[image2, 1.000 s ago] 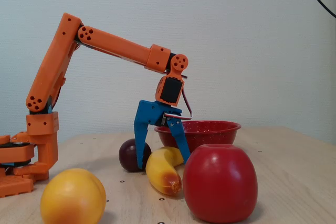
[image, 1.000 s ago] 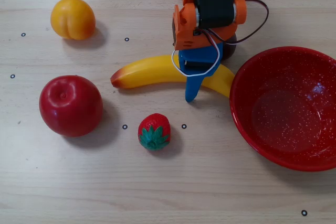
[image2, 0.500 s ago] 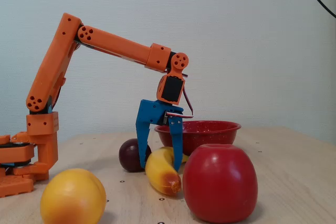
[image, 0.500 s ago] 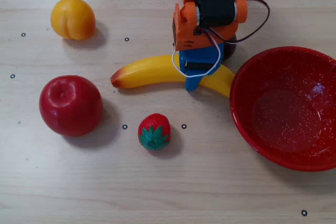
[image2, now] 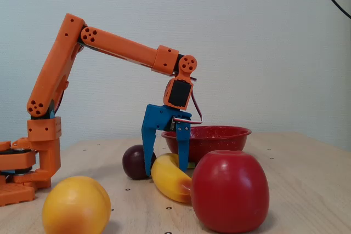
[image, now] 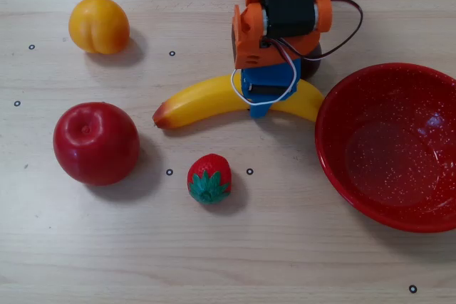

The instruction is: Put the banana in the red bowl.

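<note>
On table beside red bowl [image: 388, 154], banana [image: 206, 101] lies flat, green-stem end near rim, orange tip toward apple [image: 95, 142]. Gripper [image: 261, 97] clamped across banana, blue fingers straddling it right of middle. Risks, as judged: glossy curved skin may slip or pivot in off-centre pinch; long free end may droop, clip rim on transfer. Dark plum [image2: 134, 161] just behind fingers, may get nudged.
</note>
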